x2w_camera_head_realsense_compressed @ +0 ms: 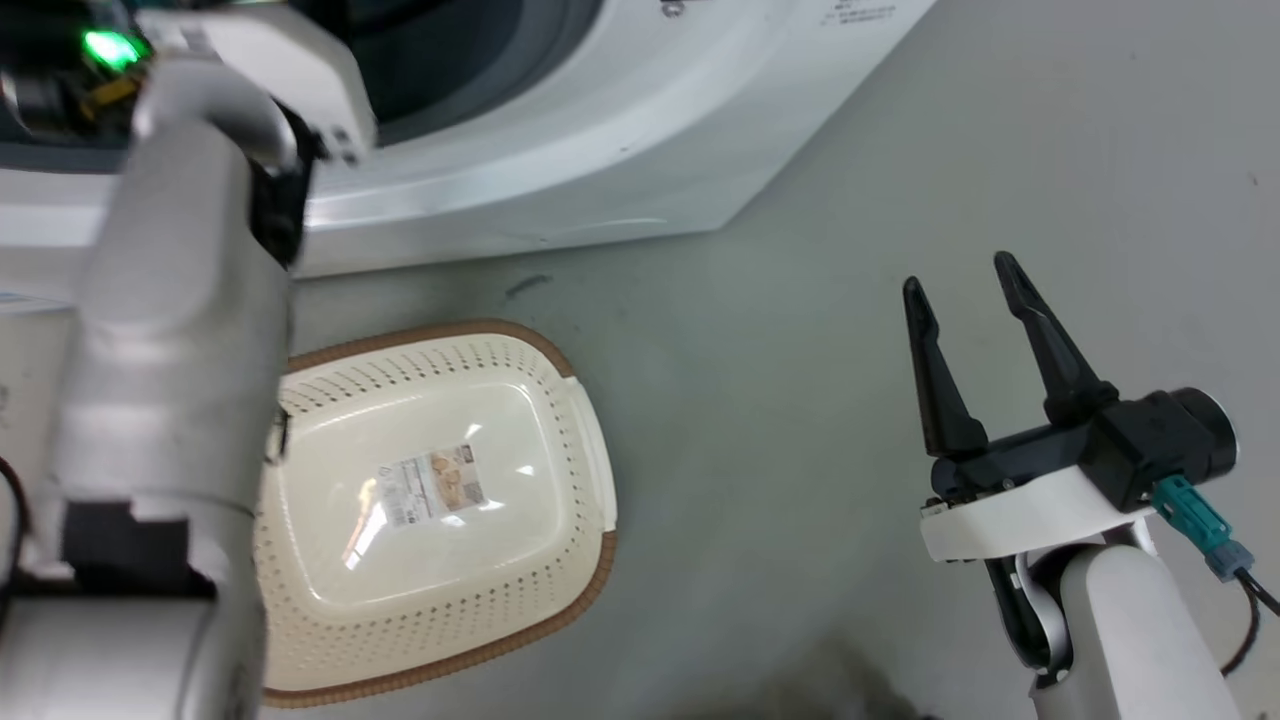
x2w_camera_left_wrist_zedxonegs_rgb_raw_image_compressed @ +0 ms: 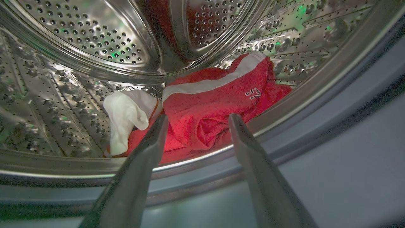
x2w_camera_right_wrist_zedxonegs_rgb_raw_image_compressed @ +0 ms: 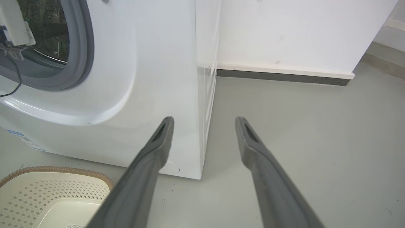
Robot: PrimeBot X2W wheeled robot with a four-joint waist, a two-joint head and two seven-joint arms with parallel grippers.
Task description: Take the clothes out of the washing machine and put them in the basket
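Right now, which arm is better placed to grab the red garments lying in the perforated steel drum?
Left. The left gripper is open before the steel drum, fingers aimed at its red white-striped garments. The right gripper hangs open above grey floor, outside the white washing machine.

Red clothes [x2w_camera_left_wrist_zedxonegs_rgb_raw_image_compressed: 205,107] with white stripe, cream basket [x2w_camera_head_realsense_compressed: 560,370] with brown rim, white washing machine [x2w_camera_right_wrist_zedxonegs_rgb_raw_image_compressed: 158,79]

Grey floor [x2w_camera_right_wrist_zedxonegs_rgb_raw_image_compressed: 300,133]; white wall [x2w_camera_right_wrist_zedxonegs_rgb_raw_image_compressed: 284,28]
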